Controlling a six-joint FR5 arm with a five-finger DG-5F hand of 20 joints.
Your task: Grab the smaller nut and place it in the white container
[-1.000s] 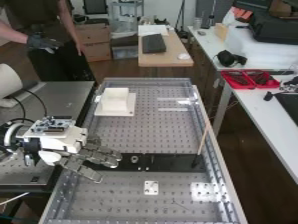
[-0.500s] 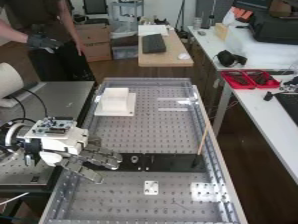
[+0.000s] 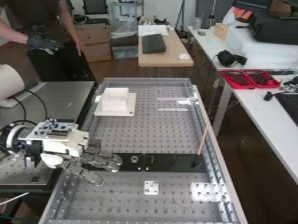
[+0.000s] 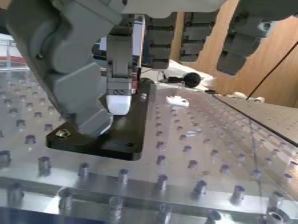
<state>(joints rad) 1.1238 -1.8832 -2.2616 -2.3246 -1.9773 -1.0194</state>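
We see the white container (image 3: 116, 99) on its pale base (image 3: 127, 112) toward the far left of the perforated plate (image 3: 143, 130); what it holds, if anything, we cannot make out. The hand (image 3: 100, 161) is well apart from it, over one end of the black bar (image 3: 174, 162). Its fingers are fairly straight and spread, the thumb apart from them, so we find it wide. Where the smaller nut is, we cannot tell. On the bar, near the fingertips, we see the bearing (image 3: 134, 159). A thin rod (image 3: 203, 140) slants up from the bar's other end. Over on the right-hand table (image 3: 260, 109), two red bins (image 3: 241, 87) sit side by side with dark things in them. Behind the bench, cardboard boxes (image 3: 94, 50) are stacked near a see-through tub (image 3: 126, 53).
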